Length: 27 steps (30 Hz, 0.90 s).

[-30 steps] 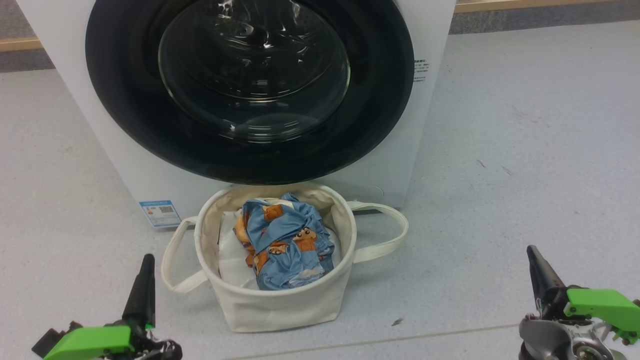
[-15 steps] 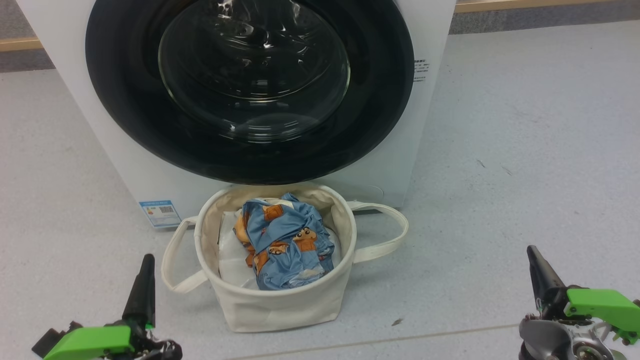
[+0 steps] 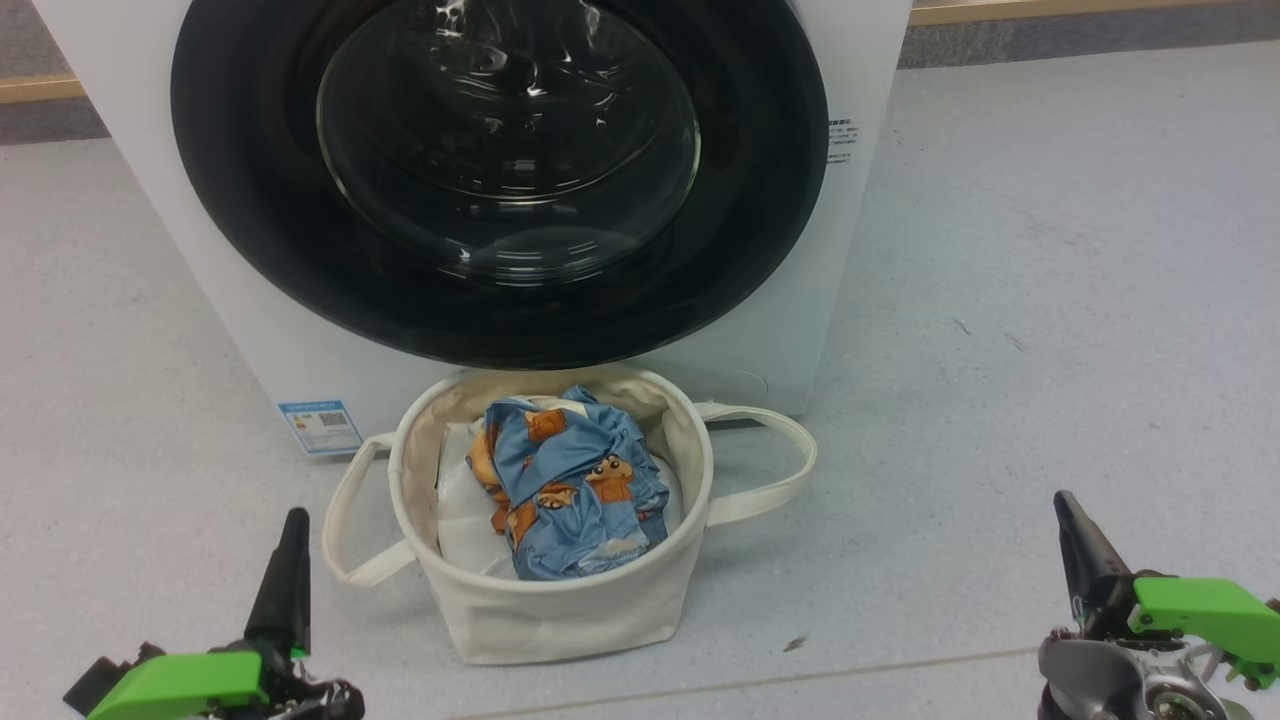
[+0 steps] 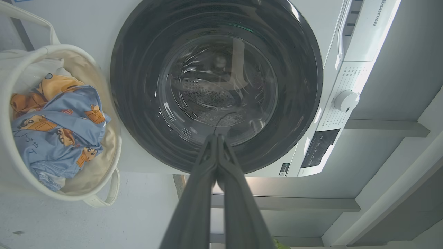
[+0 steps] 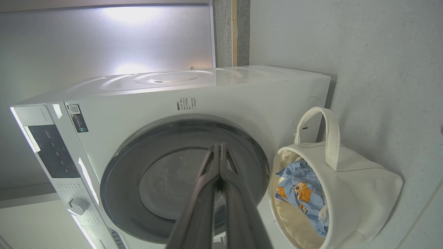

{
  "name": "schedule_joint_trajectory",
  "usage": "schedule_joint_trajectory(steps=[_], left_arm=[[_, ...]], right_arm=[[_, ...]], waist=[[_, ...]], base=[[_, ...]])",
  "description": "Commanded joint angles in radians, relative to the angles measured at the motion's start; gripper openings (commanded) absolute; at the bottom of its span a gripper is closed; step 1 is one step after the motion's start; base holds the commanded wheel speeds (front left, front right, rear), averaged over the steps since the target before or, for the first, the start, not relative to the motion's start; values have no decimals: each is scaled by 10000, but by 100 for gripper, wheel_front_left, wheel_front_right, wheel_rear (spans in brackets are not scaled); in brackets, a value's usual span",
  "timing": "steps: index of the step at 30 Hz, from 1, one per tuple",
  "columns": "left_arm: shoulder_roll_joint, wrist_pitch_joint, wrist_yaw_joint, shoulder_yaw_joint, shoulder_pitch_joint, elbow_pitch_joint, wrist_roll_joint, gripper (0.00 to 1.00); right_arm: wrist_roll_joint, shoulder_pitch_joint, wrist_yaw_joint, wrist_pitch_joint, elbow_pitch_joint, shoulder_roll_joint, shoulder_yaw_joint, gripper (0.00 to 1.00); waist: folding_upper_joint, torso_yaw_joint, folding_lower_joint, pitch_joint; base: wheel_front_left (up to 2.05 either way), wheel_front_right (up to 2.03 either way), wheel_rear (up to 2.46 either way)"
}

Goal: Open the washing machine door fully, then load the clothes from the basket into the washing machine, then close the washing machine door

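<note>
Left fingers (image 3: 283,585), right fingers (image 3: 1082,555) pinched together; washing machine door (image 3: 500,180) seemingly closed.

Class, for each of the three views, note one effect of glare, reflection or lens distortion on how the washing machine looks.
Head view: white glints streak the washing machine door, hiding the inside. Left wrist view: the wide lens bows the washing machine, yet the drum shows through the glass. Right wrist view: glare whitens the wall panel; the door looks grey and hazy.
</note>
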Motion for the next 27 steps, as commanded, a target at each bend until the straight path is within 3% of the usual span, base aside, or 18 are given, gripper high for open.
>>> schedule_joint_trajectory(steps=[1, 27], left_arm=[[64, 83, -82, 351, -298, -315, 46, 0], [63, 84, -82, 352, -298, -315, 46, 0]], right_arm=[[-100, -211, 2, 43, -315, -68, 118, 0], [-104, -211, 2, 47, -314, -65, 114, 0]], waist=[[-1, 0, 0, 0], [-1, 0, 0, 0]], base=[[0, 0, 0], [0, 0, 0]])
